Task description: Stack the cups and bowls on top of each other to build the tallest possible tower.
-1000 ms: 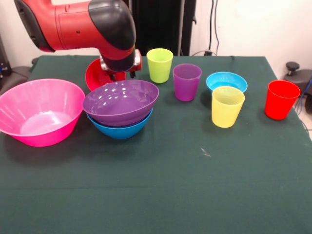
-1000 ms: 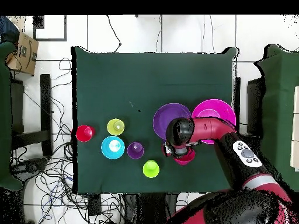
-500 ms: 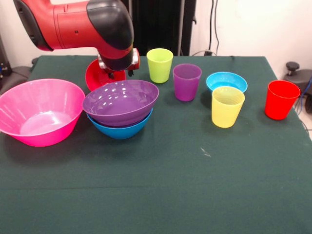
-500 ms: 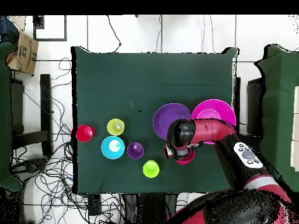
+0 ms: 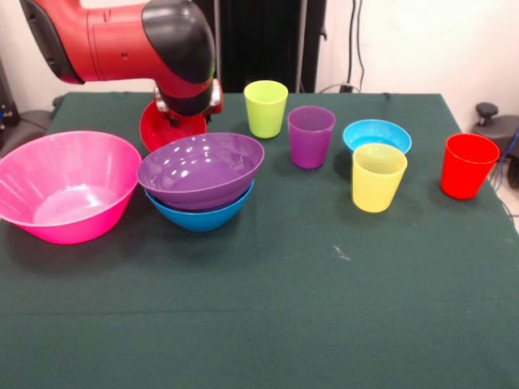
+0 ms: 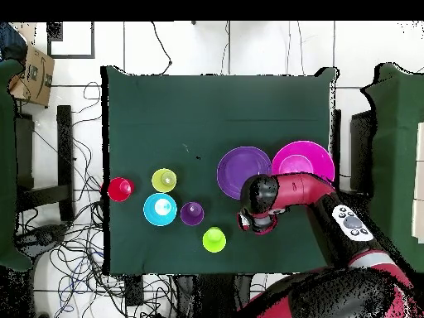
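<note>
My gripper [image 5: 188, 113] hangs under the red and black wrist at the table's far side, wide open at the small red bowl [image 5: 160, 126], which is tilted on its edge just behind the tower. The tower is the large purple bowl [image 5: 201, 166] nested in the medium blue bowl [image 5: 199, 215]. The very large pink bowl [image 5: 69, 186] stands to its left. To the right stand the lime green cup [image 5: 266, 108], purple cup [image 5: 310, 136], light blue bowl [image 5: 377, 134], yellow cup [image 5: 378, 177] and red cup [image 5: 468, 165], all upright. From above, the wrist covers most of the red bowl [image 6: 263, 229].
The arm [image 6: 302, 189] reaches over the pink bowl's [image 6: 308, 157] near rim in the overhead view. A dark green cloth [image 5: 308, 308] covers the table. Cables and a cardboard box [image 6: 31, 74] lie on the floor around it.
The gripper and the red bowl have shifted slightly left in the front view and a little toward the robot's base. The other cups and bowls have not moved.
</note>
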